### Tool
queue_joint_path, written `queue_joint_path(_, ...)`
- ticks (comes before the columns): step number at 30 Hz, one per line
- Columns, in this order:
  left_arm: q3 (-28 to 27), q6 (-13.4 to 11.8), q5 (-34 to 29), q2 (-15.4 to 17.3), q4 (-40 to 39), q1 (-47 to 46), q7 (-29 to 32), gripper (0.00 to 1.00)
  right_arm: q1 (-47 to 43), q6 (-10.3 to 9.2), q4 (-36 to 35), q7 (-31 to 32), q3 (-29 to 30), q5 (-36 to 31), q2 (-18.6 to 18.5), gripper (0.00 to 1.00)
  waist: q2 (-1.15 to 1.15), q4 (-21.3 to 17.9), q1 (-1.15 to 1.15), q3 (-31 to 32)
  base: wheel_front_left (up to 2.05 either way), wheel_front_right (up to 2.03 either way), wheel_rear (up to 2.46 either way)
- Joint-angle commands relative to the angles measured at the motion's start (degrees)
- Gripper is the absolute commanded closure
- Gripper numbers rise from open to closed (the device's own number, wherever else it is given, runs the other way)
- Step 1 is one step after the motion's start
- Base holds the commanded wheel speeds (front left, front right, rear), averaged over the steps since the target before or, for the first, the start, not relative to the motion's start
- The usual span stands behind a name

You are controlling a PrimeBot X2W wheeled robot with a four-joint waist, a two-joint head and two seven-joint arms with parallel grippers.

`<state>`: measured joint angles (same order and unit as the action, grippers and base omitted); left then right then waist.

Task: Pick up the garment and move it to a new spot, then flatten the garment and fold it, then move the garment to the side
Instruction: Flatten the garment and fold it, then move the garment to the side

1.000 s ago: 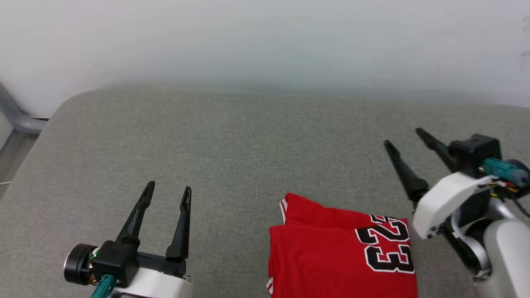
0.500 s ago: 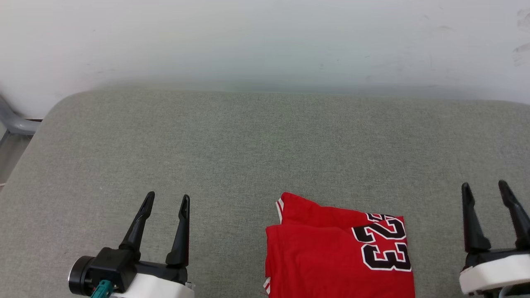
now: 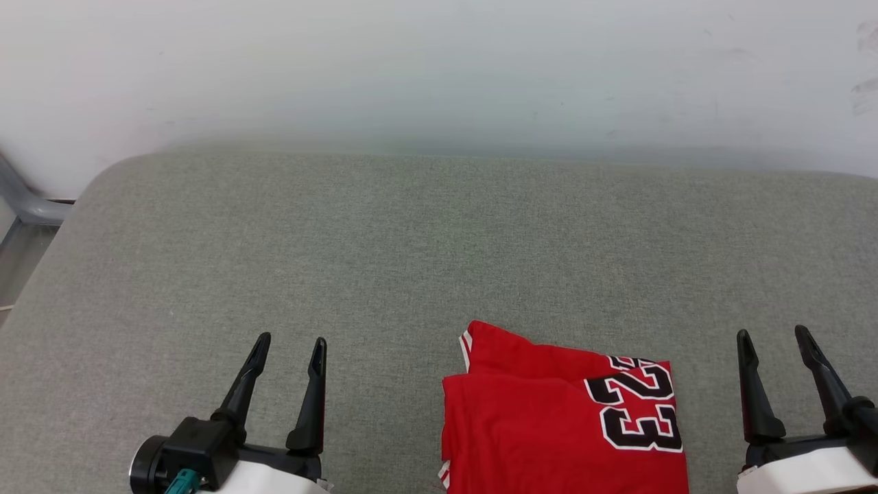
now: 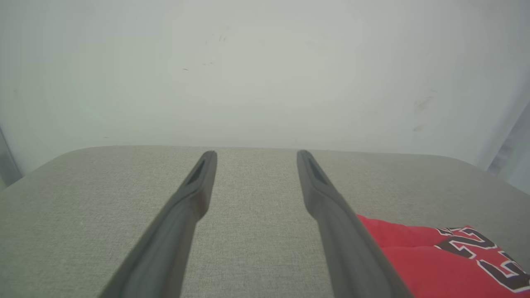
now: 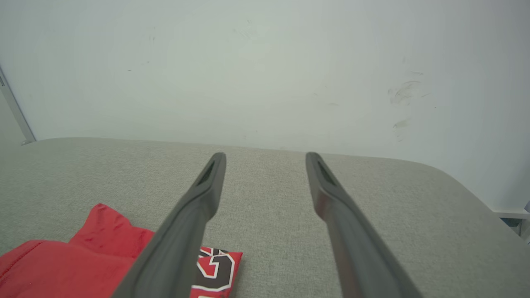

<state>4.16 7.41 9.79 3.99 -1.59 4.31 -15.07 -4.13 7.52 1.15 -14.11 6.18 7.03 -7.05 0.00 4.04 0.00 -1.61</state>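
The red garment (image 3: 549, 425) lies folded into a compact rectangle on the grey cushion, its black number 23 facing up near the right edge. It also lies at lower right in the left wrist view as the garment (image 4: 422, 265), and at lower left in the right wrist view as the garment (image 5: 62, 265). My left gripper (image 3: 290, 341) stands open to its left, apart from the cloth, with nothing between its fingers. My right gripper (image 3: 773, 334) stands open to its right, also empty and clear of the fabric.
The grey cushioned surface (image 3: 411, 247) stretches wide ahead to a pale wall (image 3: 439, 68). Its rounded left corner drops off beside a grey metal frame (image 3: 20, 199). The cushion's right edge (image 5: 476, 194) curves down in the right wrist view.
My right arm has swung back from beside the garment's far right corner to the lower right, fingers now pointing up. The left gripper shifted slightly right. The garment stayed put.
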Motion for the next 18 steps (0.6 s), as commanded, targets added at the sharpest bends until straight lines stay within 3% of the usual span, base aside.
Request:
queue_joint_path(1, 0.11, 0.1, 0.1, 0.07, 0.15, -0.19, -0.12, 0.0, -0.32, -0.07, 0.26, -0.41, -0.04, -0.3, 0.09, 0.0, 0.0, 0.05, 0.0, 0.13, 0.0, 0.0, 0.0)
queue_joint_path(18, 0.9, 0.1, -0.11, 0.55, 0.54, -0.73, -0.12, 0.0, 0.71, -0.07, 1.99, 0.11, -0.79, 0.23, -0.41, 0.0, 0.0, 0.37, 0.0, -0.24, 0.0, 0.0, 0.0)
